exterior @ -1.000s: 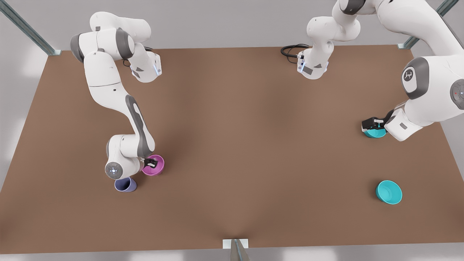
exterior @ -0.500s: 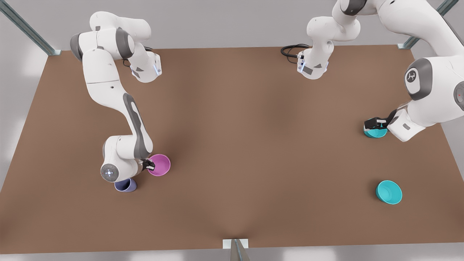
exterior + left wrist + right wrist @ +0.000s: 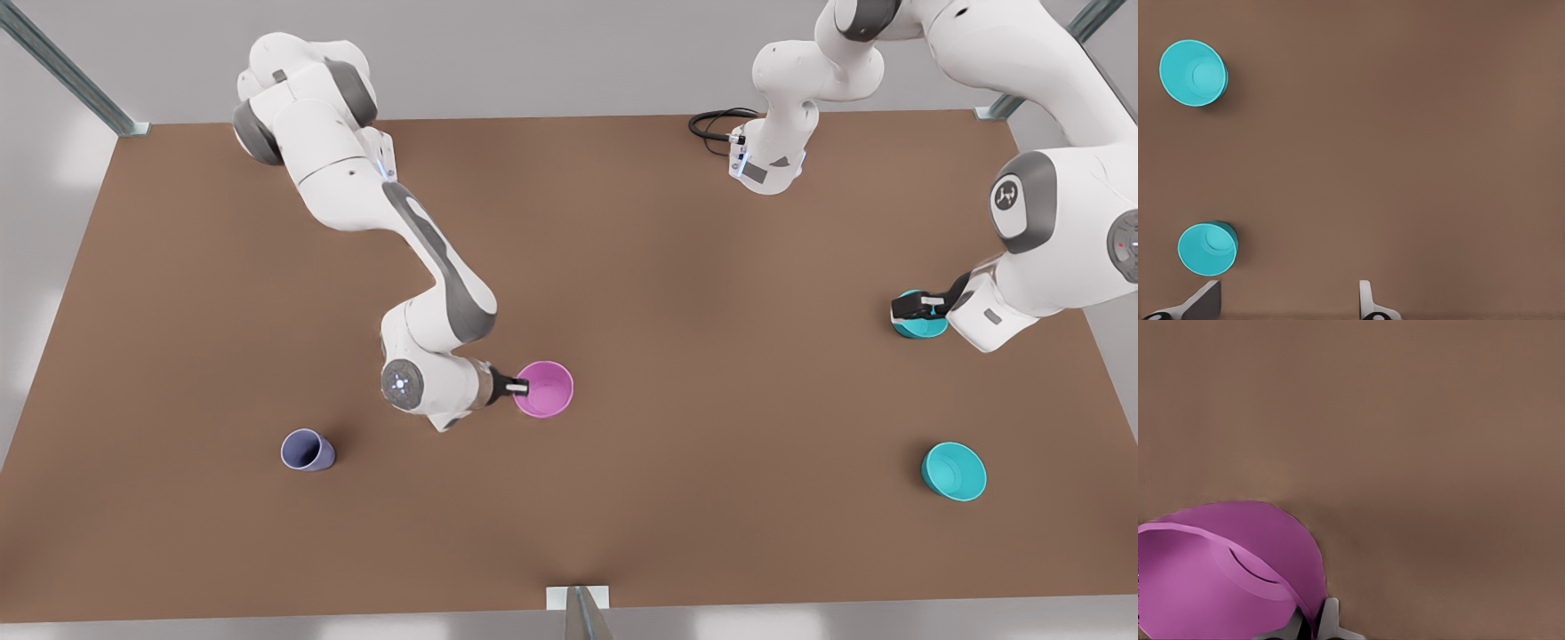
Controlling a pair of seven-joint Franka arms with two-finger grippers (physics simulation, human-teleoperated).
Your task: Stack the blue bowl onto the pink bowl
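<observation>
**Brown table, no stack yet: bowls well apart**

Brown matte table point(image 3: 622, 267), flat and bare-looking, grey walls behind, metal struts at the corners.

Status:
- Pink bowl point(image 3: 547, 391) sits near mid-table, mouth up. Right gripper point(image 3: 518, 388) is pinched narrow on its rim on the front view's left side. The right wrist view shows one finger inside the wall and one outside point(image 3: 1315, 620). I can't tell if the bowl is off the table or just resting on it.
- Blue bowl point(image 3: 920, 327) is at the front view's far right, upright and nothing in it. Left gripper point(image 3: 916, 307) hovers over it, fingers spread wide and holding nothing. In the left wrist view the bowl point(image 3: 1207, 250) lies just beside one finger, not between the two point(image 3: 1288, 293).
- Other teal bowl point(image 3: 954, 471) is nearer the front edge, untouched. The two look identical, so I take the one under the gripper as the target; that's a guess.
- Lavender cup point(image 3: 307, 451) stands alone at the front view's left, well clear.

Done: pink is in hand. Left, by my read: grasp blue, carry it across, drop it into pink.

Materials: both bowls are smooth, plain plastic, round, thin-walled, tapering to a flat base. Similar in size, so they should nest. Thin rims mean a pinch grip could slip or tilt the bowl.
</observation>
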